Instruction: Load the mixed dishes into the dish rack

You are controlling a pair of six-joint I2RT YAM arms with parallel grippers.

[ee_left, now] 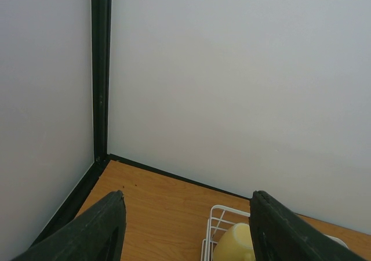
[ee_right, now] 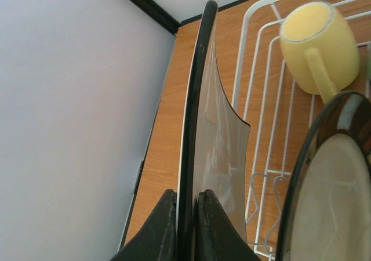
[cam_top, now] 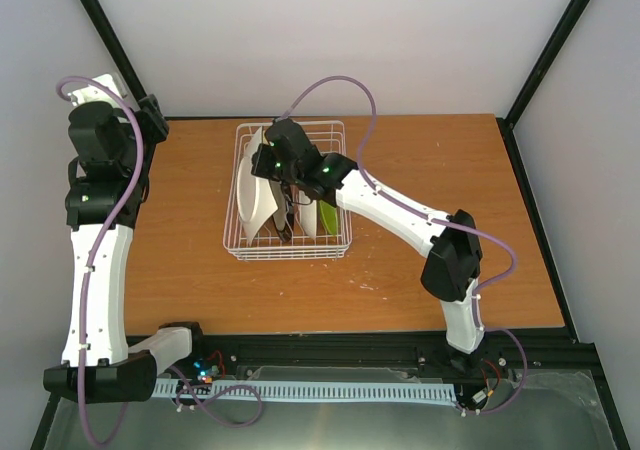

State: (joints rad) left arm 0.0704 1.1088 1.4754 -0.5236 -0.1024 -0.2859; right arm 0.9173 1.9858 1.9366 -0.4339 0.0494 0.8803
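One rack (cam_top: 315, 138), one yellow cup (ee_right: 319, 37), two dark-rimmed plates (ee_right: 327, 197)

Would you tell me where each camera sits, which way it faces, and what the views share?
Top external: above and behind the bases, looking down on the table and dish rack; left arm and right arm show.
Left wrist: raised, facing the back-left corner post; its open left gripper frames the bottom.
Right wrist: at the rack, looking along a dark-edged plate clamped in the right gripper.
Shared: both wrist views catch the yellow cup in the rack.
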